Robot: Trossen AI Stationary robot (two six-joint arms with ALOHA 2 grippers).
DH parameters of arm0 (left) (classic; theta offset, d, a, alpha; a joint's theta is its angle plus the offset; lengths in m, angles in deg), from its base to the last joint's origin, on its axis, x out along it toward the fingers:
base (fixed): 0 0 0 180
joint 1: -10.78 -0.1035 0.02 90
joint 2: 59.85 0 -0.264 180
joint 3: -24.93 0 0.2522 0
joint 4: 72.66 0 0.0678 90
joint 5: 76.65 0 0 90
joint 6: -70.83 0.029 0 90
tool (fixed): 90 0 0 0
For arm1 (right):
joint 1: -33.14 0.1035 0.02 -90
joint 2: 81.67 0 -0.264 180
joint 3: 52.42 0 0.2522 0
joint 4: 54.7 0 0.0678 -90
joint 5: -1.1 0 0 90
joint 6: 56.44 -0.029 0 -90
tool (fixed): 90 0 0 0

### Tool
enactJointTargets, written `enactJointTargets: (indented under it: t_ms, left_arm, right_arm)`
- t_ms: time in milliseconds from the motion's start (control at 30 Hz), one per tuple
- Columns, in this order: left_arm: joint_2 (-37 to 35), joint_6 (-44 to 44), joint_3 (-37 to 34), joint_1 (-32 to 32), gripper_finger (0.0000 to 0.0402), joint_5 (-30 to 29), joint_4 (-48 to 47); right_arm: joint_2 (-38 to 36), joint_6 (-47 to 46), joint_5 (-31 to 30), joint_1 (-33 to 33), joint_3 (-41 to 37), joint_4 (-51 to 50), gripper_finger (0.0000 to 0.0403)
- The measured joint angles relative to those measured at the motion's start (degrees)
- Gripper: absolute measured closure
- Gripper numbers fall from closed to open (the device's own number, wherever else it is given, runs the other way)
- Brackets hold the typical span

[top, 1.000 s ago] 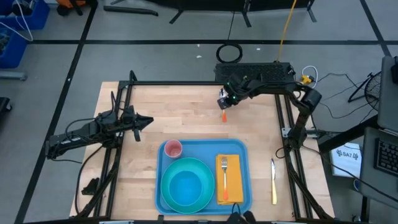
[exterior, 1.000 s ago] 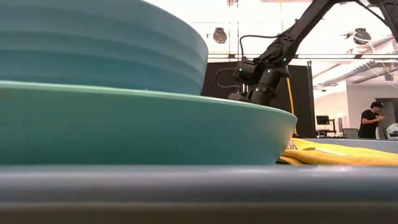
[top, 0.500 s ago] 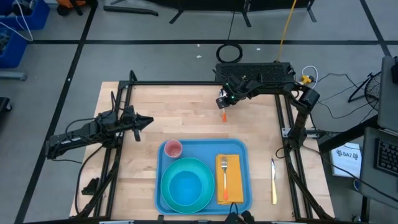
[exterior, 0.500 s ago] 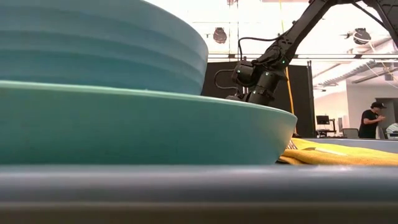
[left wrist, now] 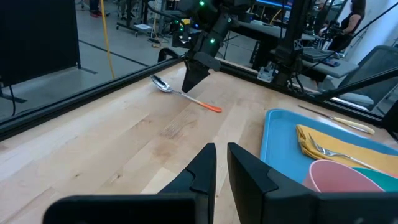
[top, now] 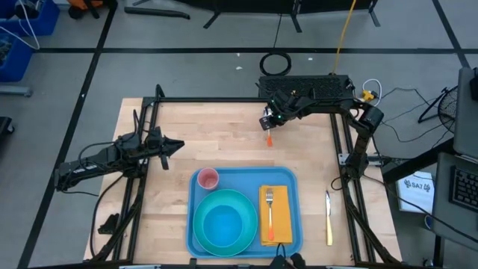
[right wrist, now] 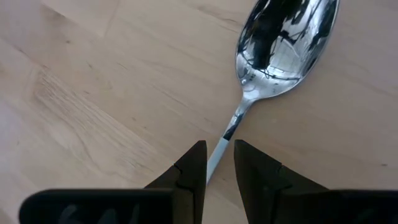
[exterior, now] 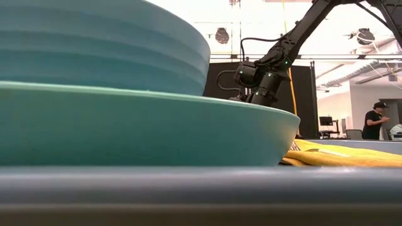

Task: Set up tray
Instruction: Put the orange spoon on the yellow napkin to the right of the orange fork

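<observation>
Right gripper (top: 268, 125) sat low at the far side of the light wooden table (top: 216, 138), directly over a metal spoon with a shiny bowl and an orange handle (left wrist: 184, 94). In the right wrist view its two dark fingers (right wrist: 191, 167) stood narrowly apart, straddling the thin neck of the spoon; whether the pads touched the metal could not be told. The spoon lay flat on the wood, bowl pointing to the far edge.

Left gripper (top: 175, 145) hung at the left side of the table, well apart from the spoon, its fingers (left wrist: 200, 171) nearly together with only a narrow slit between them and nothing held.

The large flat light-blue plastic tray with rounded corners and a raised rim (top: 293, 179) lay at the near middle of the table. On it: a round teal plate carrying a blue bowl (top: 222, 222), a small pink cup (top: 207, 178) at the far left corner, and a yellow-orange napkin (top: 278, 217) on the right with a silver fork (top: 269, 208) on top. A pale-handled knife (top: 328, 217) lay on the wood just right of the tray.
</observation>
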Motion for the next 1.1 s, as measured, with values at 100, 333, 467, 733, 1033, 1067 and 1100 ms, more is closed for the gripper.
enactJointTargets:
  t_ms: [100, 333, 467, 733, 1033, 1067, 1100]
  left_arm:
    - [0.0, 0.0, 0.0, 0.0, 0.0360, 0.0, 0.0]
    - [0.0, 0.0, 0.0, 0.0, 0.0360, 0.0, 0.0]
    - [0.0, 0.0, 0.0, 0.0, 0.0360, 0.0, 0.0]
    - [0.0, 0.0, 0.0, 0.0, 0.0360, 0.0, 0.0]
    - [0.0, 0.0, 0.0, 0.0, 0.0360, 0.0, 0.0]
    - [0.0, 0.0, 0.0, 0.0, 0.0360, 0.0, 0.0]
    - [0.0, 0.0, 0.0, 0.0, 0.0360, 0.0, 0.0]
  right_arm:
    - [0.0, -0.1, -0.2, 0.3, 0.0, 0.0, 0.0327]
    - [0.0, -0.4, -1.4, 1.6, 0.0, -0.1, 0.0328]
    - [0.0, -0.8, -1.5, 1.8, 0.0, -0.9, 0.0326]
    - [0.0, -2.0, -2.9, 2.2, -0.1, -0.9, 0.0299]
    - [0.0, -4.3, -2.7, 3.2, -0.1, 0.0, 0.0291]
    - [0.0, -4.6, -2.7, 3.4, -0.1, 0.0, 0.0292]
    - [0.0, -4.6, -2.7, 3.7, -0.1, 0.0, 0.0293]
